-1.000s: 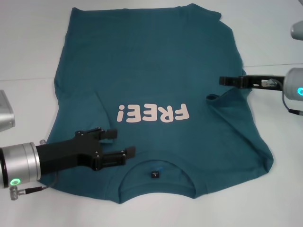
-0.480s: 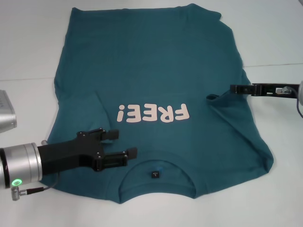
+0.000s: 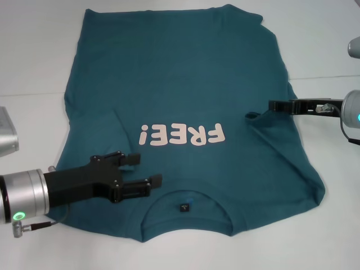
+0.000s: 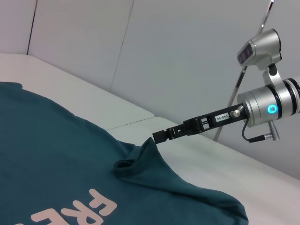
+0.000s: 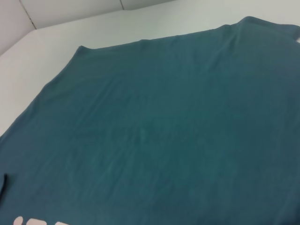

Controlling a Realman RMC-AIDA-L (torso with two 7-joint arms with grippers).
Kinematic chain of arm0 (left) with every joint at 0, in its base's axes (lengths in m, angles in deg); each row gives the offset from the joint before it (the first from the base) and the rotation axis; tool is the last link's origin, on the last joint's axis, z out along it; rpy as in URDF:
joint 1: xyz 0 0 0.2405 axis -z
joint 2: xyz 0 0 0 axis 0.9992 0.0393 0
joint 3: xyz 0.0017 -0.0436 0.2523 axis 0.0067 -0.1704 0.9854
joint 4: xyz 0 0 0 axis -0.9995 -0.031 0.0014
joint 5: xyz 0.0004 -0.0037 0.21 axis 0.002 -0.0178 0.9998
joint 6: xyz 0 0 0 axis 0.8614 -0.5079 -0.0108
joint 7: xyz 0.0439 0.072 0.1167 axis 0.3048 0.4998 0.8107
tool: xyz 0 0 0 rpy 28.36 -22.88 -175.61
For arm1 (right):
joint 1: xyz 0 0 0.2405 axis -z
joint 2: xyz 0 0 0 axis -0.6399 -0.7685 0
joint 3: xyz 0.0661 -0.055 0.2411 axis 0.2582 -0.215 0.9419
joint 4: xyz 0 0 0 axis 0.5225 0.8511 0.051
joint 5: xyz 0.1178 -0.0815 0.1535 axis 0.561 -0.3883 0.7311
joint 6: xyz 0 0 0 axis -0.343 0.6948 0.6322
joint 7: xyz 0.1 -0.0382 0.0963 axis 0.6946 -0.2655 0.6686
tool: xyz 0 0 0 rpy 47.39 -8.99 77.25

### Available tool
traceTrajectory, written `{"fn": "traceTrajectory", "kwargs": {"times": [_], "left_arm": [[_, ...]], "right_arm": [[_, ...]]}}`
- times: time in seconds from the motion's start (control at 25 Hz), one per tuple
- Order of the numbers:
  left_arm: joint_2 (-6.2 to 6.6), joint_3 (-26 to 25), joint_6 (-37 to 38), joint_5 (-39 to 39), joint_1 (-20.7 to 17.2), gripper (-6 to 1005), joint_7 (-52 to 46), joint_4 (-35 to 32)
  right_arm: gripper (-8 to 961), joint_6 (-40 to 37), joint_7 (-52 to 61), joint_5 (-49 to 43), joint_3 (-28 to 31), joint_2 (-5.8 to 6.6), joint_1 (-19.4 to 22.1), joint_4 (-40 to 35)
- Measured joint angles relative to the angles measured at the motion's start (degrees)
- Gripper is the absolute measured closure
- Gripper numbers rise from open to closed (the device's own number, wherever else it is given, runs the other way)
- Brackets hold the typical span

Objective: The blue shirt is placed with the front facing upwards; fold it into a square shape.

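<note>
Left tool point(image 3: 143, 170) hovers over the blue shirt point(image 3: 185, 79) near the collar point(image 3: 188, 198), on the robot's left of it, its two black fingers point(image 3: 140, 184) spread apart with nothing between them. Right tool point(image 3: 274, 104) sits at the shirt's right edge by a small raised fold point(image 3: 253, 116) near the sleeve; whether it is apart or together cannot be told. That shirt lies spread print-side up on the white surface point(image 3: 34, 62), collar toward the robot.
</note>
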Motion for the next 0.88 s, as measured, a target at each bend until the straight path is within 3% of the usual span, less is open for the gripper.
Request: {"fn": "traceTrajectory", "kwargs": {"times": [0.2,0.4,0.52,0.88], "left_arm": [[0.01,-0.02,-0.15,0.0,0.02,130,0.16,0.0],[0.01,-0.02,-0.33,0.0,0.02,129,0.34,0.0],[0.02,-0.02,-0.35,0.0,0.02,129,0.35,0.0],[0.1,-0.02,-0.37,0.0,0.02,130,0.43,0.0]], "right_arm": [[242,1.29,-0.06,-0.03,-0.44,0.01,0.0,0.63],[479,3.55,-0.08,-0.04,-0.99,0.0,-0.44,2.02],[732,4.02,-0.1,-0.03,-1.29,-0.06,-0.76,2.64],[878,3.2,-0.14,0.07,-1.81,-0.3,-0.83,2.36]]}}
